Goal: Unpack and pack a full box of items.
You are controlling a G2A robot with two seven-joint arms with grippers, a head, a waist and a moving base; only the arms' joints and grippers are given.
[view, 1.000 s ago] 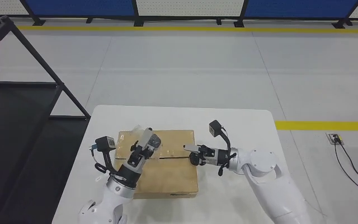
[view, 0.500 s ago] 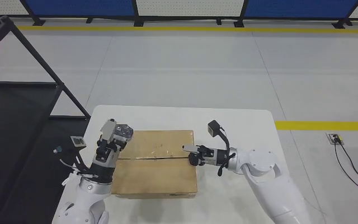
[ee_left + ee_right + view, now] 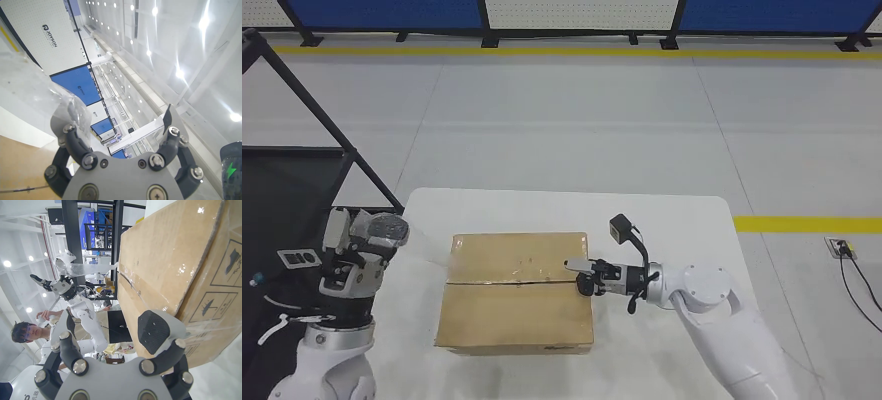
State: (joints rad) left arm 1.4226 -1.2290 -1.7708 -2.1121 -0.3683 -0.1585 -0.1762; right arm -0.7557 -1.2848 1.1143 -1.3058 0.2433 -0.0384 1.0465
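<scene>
Top view: left gripper (image 3: 362, 229) spread, clear tape strip (image 3: 88, 266) stuck on one finger, trailing to cardboard box (image 3: 517, 295). Right gripper (image 3: 582, 273) spread at box edge; best brace box, peel steadily.

Box (image 3: 517, 290) on table (image 3: 682, 215), centrally
</scene>
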